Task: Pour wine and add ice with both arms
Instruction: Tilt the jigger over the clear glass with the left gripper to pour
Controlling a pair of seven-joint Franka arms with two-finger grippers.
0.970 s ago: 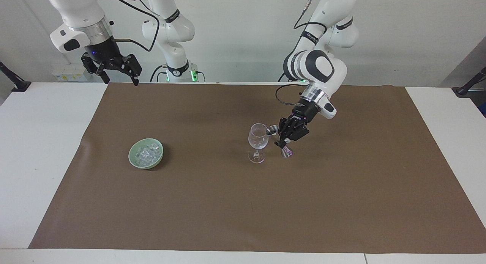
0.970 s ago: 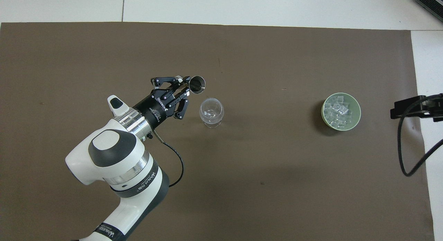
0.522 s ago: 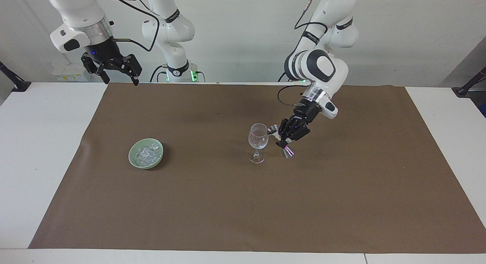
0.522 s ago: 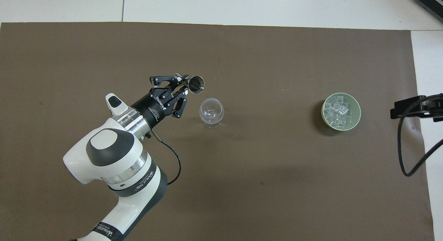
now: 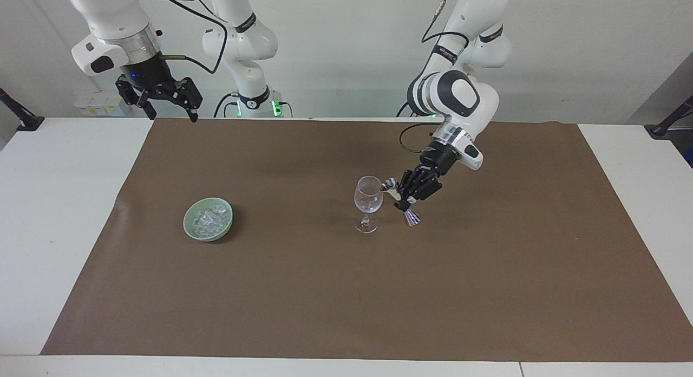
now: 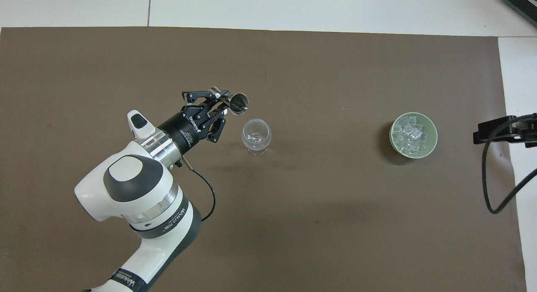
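A clear wine glass [image 5: 368, 195] stands upright in the middle of the brown mat; it also shows in the overhead view [image 6: 256, 134]. My left gripper [image 5: 406, 198] is shut on a small metal jigger [image 5: 413, 219] and holds it tilted, its open mouth [image 6: 238, 103] right beside the glass rim. No liquid shows. The ice [image 5: 208, 219], clear glassy chunks, lies in a pale green bowl [image 5: 187, 223] toward the right arm's end; both show in the overhead view, the ice [image 6: 409, 134] inside the bowl [image 6: 434, 136]. My right gripper [image 5: 173, 117] waits open and empty, raised over the mat's edge at the right arm's end.
A brown mat [image 5: 487, 290] covers most of the white table [image 5: 54, 214]. A black cable [image 6: 488, 187] hangs from the right arm over the table's end. Black clamps [image 5: 21, 119] sit at the table's corners by the robots.
My left arm's wrist and elbow have drawn back a little toward its own end of the table; the jigger stays tilted by the glass rim. The right arm has not moved.
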